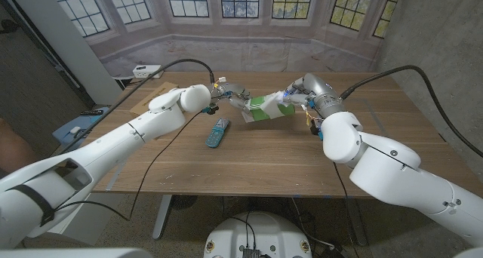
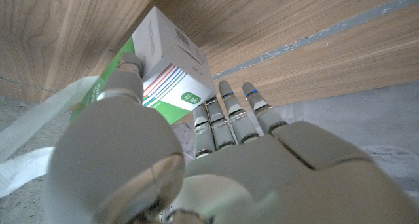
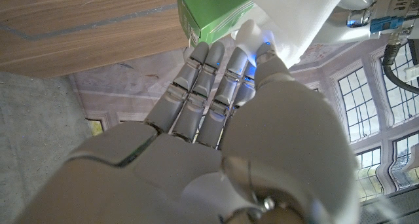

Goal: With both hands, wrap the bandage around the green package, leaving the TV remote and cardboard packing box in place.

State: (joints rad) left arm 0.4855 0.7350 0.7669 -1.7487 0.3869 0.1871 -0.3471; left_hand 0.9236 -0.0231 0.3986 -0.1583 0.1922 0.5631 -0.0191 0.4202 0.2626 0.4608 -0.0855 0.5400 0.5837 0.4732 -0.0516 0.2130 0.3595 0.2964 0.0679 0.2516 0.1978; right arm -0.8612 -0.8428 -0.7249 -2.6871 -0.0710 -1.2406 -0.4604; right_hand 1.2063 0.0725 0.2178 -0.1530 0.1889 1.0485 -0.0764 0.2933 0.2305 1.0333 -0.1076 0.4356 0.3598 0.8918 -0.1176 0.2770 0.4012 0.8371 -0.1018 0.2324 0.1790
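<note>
The green package (image 1: 266, 109) is held up off the wooden table (image 1: 264, 164), between the two hands, over the far middle of the tabletop. The left hand (image 1: 229, 94) grips it from the robot's left; in the left wrist view its thumb presses on the white face of the box (image 2: 171, 54) while the other fingers reach under the green side. The right hand (image 1: 296, 92) holds the bandage, and in the right wrist view its fingers (image 3: 209, 86) lie along the green side (image 3: 213, 11) with white bandage (image 3: 294, 18) pinched between them and the thumb. A loose length of the bandage (image 2: 33, 129) also trails away past the left hand.

The TV remote (image 1: 217, 132) lies on the table just in front of the package, near the left arm, untouched. What looks like flat cardboard (image 1: 139, 99) sits at the far left of the table, well apart from the work.

By my reckoning the wrapping is under way: the strip is already on the package but I cannot tell how many turns are made. The next move seems to call for one hand to steady the box while the other carries the loose strip around it, keeping it taut and keeping the arms above the remote.
</note>
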